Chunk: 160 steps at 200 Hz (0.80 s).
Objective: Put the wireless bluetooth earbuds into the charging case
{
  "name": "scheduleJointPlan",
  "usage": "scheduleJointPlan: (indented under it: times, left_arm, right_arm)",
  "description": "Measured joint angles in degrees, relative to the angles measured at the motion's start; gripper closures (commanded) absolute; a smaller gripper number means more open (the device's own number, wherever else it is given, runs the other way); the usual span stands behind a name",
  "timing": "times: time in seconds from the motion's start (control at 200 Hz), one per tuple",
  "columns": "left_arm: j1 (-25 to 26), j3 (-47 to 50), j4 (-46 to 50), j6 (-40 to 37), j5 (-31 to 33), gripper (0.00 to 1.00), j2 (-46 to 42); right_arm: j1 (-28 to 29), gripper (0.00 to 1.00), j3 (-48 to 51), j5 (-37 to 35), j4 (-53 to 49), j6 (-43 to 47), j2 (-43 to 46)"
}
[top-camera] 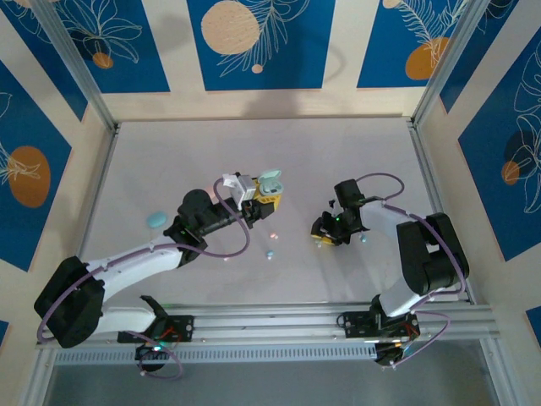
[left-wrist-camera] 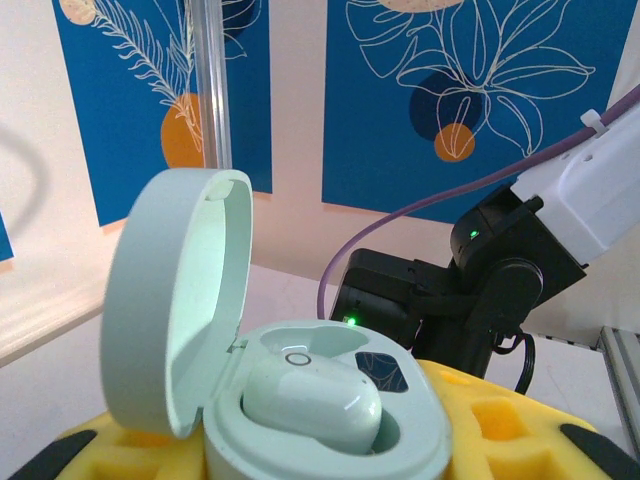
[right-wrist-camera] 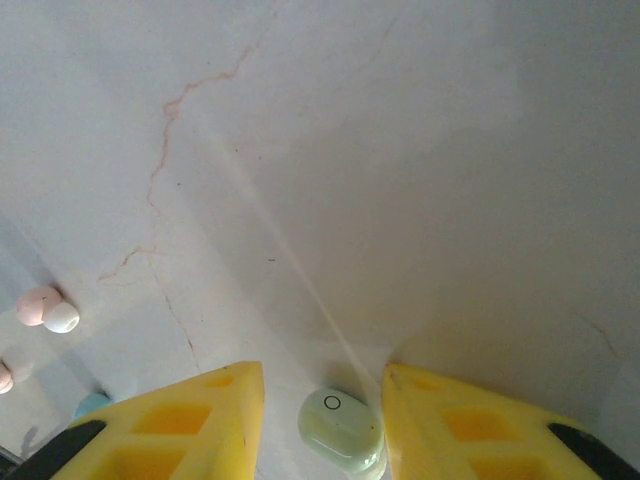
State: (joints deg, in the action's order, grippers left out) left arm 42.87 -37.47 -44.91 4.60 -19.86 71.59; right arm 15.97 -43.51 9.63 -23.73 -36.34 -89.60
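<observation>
Resting on pale veined tabletop (right-wrist-camera: 400, 150): mint earbud (right-wrist-camera: 340, 428); blue leaf-print walls (top-camera: 254, 51).

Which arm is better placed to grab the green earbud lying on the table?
Right: the right fingers sit either side of the mint earbud on the table; the left fingers are holding the open mint case.

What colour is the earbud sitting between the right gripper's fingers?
Mint green. The earbud shows best in the right wrist view.
</observation>
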Motion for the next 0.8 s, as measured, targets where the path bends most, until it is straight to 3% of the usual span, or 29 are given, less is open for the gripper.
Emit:
scheduleJointPlan:
  times: [0.8]
  left_arm:
    - [0.0, 0.0, 0.0, 0.6, 0.0, 0.71, 0.0]
  right_arm:
    - [4.0, 0.63, 0.6, 2.7, -2.6, -4.0, 1.8]
